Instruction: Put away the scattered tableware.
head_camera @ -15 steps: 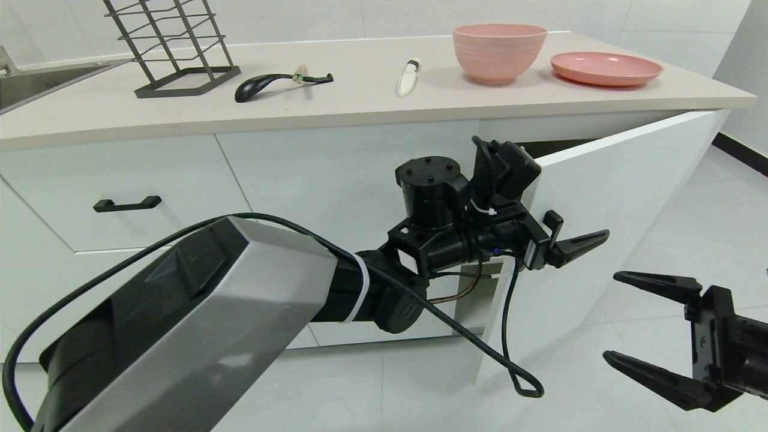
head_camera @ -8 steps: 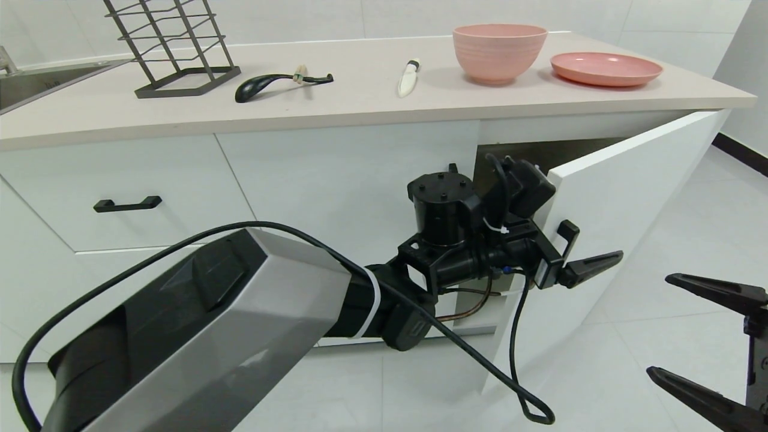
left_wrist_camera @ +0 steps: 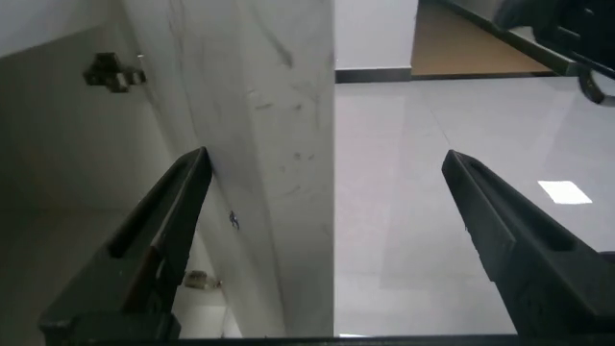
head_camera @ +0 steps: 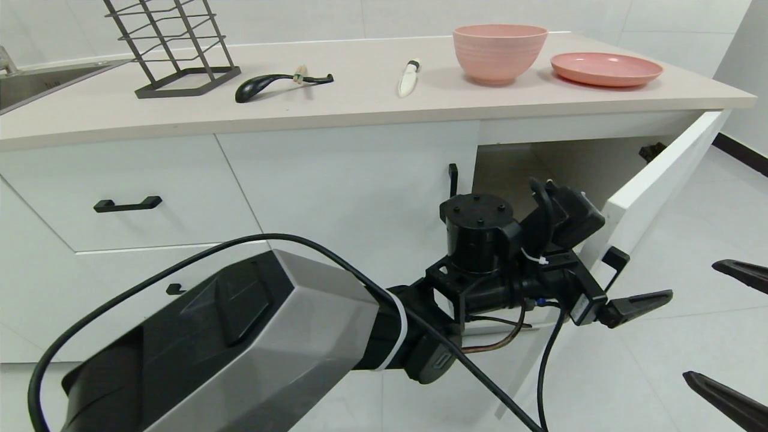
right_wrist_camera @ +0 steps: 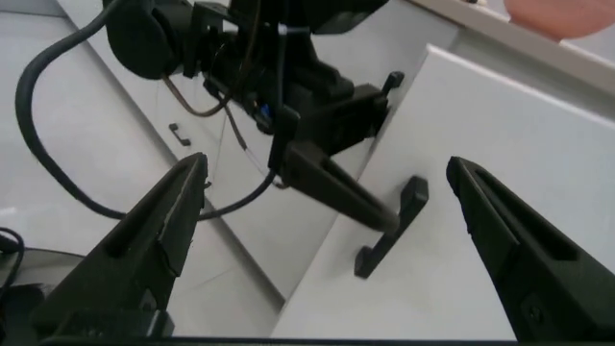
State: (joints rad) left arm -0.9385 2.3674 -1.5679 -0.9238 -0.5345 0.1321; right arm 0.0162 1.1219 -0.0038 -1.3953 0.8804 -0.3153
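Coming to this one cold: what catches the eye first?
The left gripper, open, straddles the edge of the open cabinet door under the counter. Next come the pink bowl and pink plate, side by side on the counter's right end.

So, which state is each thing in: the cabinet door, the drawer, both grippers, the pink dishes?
Cabinet door: open wide.
Drawer: shut.
Left gripper: open, astride the door's edge.
Right gripper: open, empty.
Pink bowl: upright on the counter.
Pink plate: flat on the counter.
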